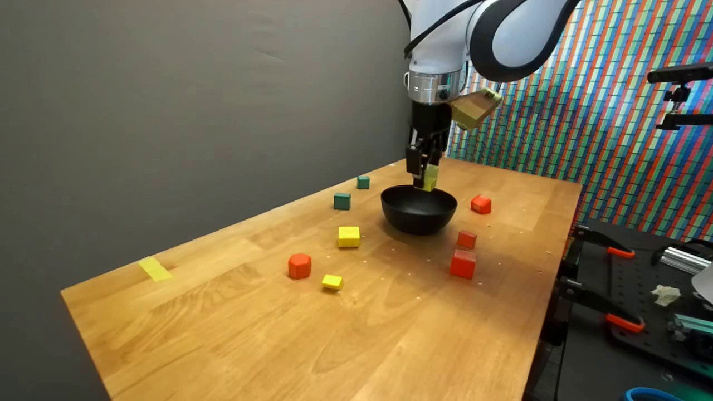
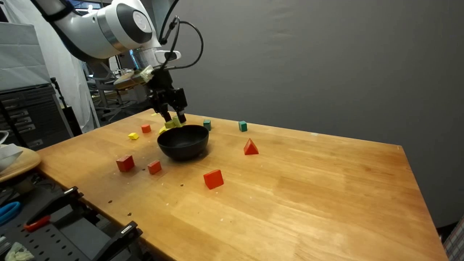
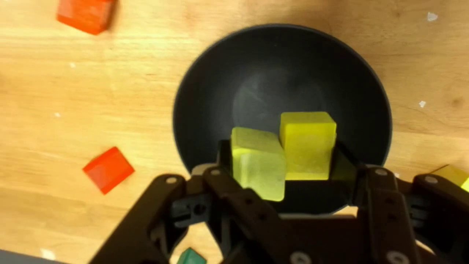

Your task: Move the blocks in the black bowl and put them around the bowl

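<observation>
"What's the gripper [image 3: 284,157] got?"
"Two yellow blocks [image 3: 309,150], pinched side by side above the black bowl [image 1: 419,214]."
"Green blocks [image 1: 342,201]?"
"On the counter [image 1: 362,345], just left of it in an exterior view."

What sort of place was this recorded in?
Probably a robotics lab or workshop: a robot arm hangs over a wooden table, what look like black-and-orange clamps sit at its edge, and a dark cabinet with drawers stands behind in an exterior view.
</observation>
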`<state>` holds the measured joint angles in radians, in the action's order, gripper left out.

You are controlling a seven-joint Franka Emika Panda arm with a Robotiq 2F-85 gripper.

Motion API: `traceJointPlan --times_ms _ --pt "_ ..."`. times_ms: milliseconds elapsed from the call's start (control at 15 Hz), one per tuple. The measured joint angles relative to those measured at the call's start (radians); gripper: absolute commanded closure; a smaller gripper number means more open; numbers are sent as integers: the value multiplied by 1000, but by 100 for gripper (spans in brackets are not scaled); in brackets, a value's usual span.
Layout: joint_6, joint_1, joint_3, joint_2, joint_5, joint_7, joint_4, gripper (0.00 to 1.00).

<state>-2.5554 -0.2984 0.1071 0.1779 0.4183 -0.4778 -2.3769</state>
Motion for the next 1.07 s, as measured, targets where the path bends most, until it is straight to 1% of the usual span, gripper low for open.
traceJointPlan --times_ms 133,267,533,733,933,1067 --pt "86 30 1 -59 42 -37 -17 59" --pt "137 85 0 -99 50 -44 -42 59" --pt "128 228 10 -111 35 -44 -102 59" --pt "39 322 42 -86 -22 -46 -151 59" --pt "-121 393 87 -32 -83 -48 -189 59" --pt "-235 417 107 21 -153 -49 -197 59"
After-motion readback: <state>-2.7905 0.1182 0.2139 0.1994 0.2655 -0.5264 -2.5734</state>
